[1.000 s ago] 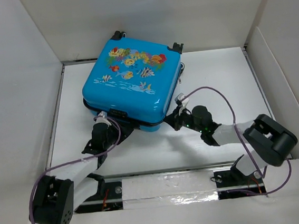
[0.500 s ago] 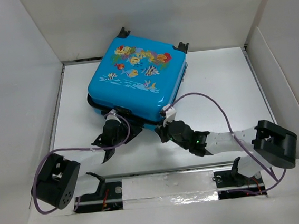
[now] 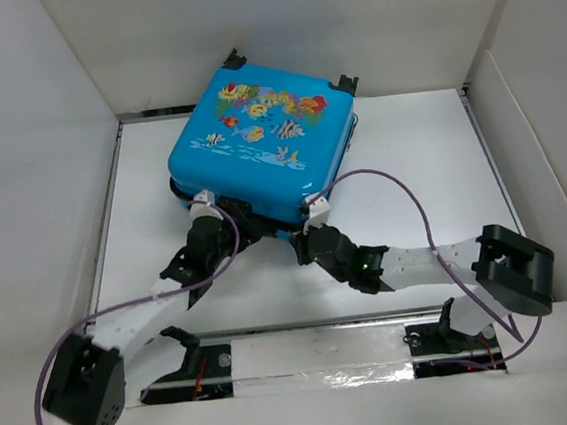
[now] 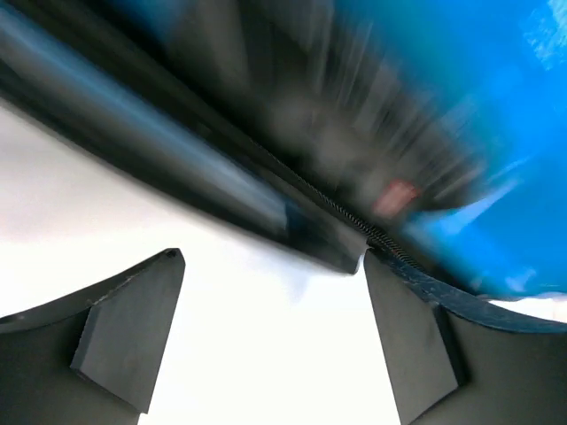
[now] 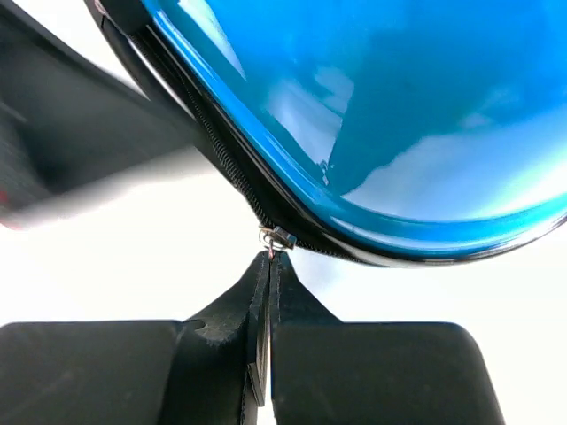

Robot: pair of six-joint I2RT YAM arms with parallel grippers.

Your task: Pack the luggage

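— Right hand (image 5: 268, 266) was clamped tight on the zipper pull (image 5: 276, 237) when I looked. Its fingertips were pressed flat together right at the near edge of the luggage (image 3: 261, 139). The pull hung off the dark zipper track (image 5: 221, 159) that ran just under the shiny blue shell.

— ok, and the other one?

— Left hand (image 4: 270, 341) was spread wide with nothing between its fingers (image 4: 133, 336), just bare white worktop (image 3: 408, 150) showing in the gap. It sat at the middle of the near side of the case, low down, fingertips right up by the black rim. One tip looked like it might've been touching the zipper there, but honestly I couldn't tell, that close-up was mostly motion blur.

— where was the case itself sitting?

— Flat on the worktop, fish-and-coral print facing up, toward the back wall and turned a bit so one corner pointed at the arms. Little black wheels (image 3: 348, 84) stuck out on the far side. From above the two halves looked shut together, but I couldn't tell how far round the zip was done up. Both hands were on the near side of it, one at each near edge.
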